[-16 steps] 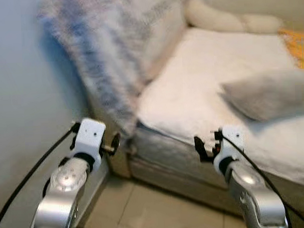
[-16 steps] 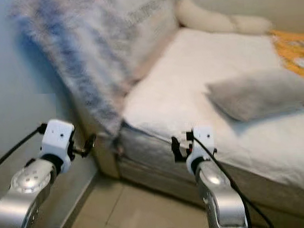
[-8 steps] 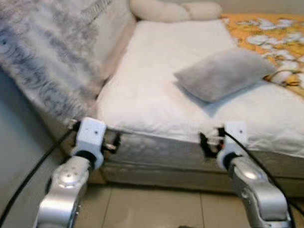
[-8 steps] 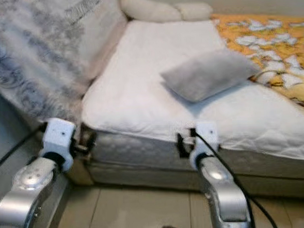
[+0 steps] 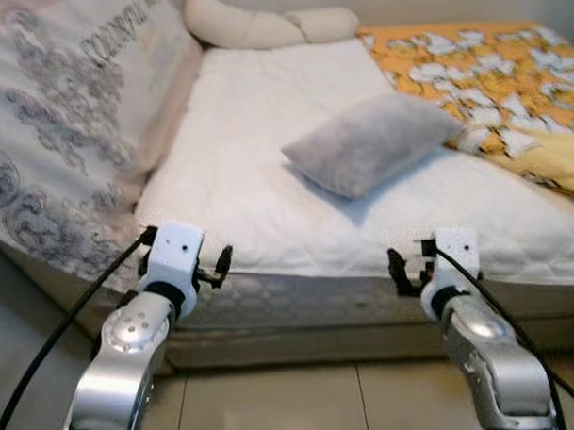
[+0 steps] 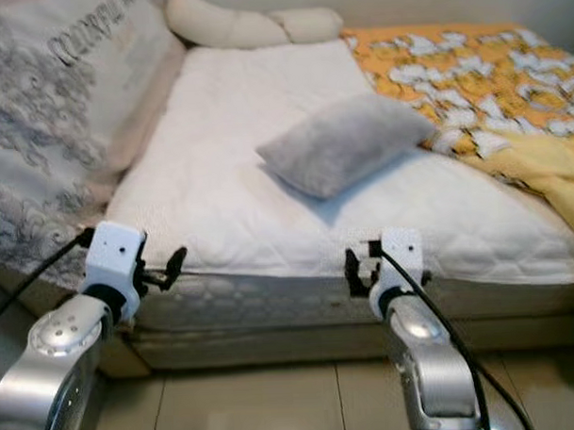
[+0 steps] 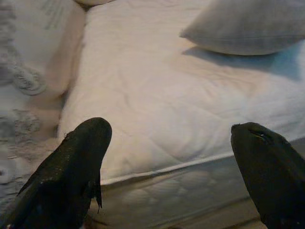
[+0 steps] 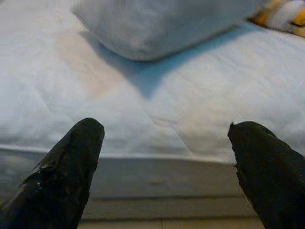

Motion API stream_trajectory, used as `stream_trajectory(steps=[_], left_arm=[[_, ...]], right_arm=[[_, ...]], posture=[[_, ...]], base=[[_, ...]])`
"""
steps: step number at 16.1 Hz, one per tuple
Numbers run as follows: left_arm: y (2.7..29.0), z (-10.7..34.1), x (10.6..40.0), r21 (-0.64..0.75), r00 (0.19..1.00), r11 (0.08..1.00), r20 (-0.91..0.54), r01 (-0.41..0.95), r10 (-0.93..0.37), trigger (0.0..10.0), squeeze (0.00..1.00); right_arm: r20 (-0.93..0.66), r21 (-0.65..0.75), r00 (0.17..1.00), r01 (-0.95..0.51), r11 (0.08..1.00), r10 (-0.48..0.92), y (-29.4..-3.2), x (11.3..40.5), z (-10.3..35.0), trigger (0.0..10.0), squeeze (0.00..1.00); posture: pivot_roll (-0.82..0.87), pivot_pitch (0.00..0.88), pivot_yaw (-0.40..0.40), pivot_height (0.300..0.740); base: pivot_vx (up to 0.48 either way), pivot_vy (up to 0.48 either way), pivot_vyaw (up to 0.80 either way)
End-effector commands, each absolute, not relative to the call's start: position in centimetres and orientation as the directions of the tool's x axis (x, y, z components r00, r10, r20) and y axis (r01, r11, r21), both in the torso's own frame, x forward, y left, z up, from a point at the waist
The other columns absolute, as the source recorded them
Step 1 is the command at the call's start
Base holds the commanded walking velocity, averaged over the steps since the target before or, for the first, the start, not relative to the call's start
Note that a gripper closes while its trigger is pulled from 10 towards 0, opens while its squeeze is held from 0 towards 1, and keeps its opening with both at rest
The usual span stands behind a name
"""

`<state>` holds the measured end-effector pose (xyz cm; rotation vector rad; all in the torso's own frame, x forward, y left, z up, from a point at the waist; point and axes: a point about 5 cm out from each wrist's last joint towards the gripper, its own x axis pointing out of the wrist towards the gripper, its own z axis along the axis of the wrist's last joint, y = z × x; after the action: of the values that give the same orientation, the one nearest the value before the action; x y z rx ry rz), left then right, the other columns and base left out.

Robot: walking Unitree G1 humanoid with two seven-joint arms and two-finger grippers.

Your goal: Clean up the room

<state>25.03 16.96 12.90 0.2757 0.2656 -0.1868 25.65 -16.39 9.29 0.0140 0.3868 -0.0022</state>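
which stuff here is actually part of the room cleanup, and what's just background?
Likely in play:
- grey pillow, lying askew on the white mattress
- orange flowered blanket, rumpled
- left gripper and right gripper, both open, empty, at the bed's edge

Background:
- patterned headboard cover
- long cream bolster
- tiled floor

Bare white mattress lies open along its near edge and left side. Grey pillow blocks mid-bed; orange quilt covers the far right corner.
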Motion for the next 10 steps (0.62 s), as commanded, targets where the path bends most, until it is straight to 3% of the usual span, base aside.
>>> stream_trajectory(steps=[1, 10], left_arm=[[17.58, 12.99, 25.16, 0.255, 0.95, 0.946, -0.285, 0.201, -0.125, 10.0, 0.0], [17.51, 13.2, 25.71, 0.26, 0.952, 0.943, -0.278, 0.207, -0.132, 10.0, 0.0]], right_arm=[[-0.353, 0.038, 0.935, -0.027, 0.999, 0.038, -15.71, 25.98, 9.74, 10.0, 0.0], [-0.329, 0.044, 0.942, -0.055, 0.997, 0.067, -15.66, 26.72, 9.86, 10.0, 0.0]], posture=[[-0.1, 0.0, 0.018, 0.74], [-0.09, 0.0, 0.014, 0.74]], base=[[0.319, 0.0, 0.0], [0.317, 0.0, 0.0]])
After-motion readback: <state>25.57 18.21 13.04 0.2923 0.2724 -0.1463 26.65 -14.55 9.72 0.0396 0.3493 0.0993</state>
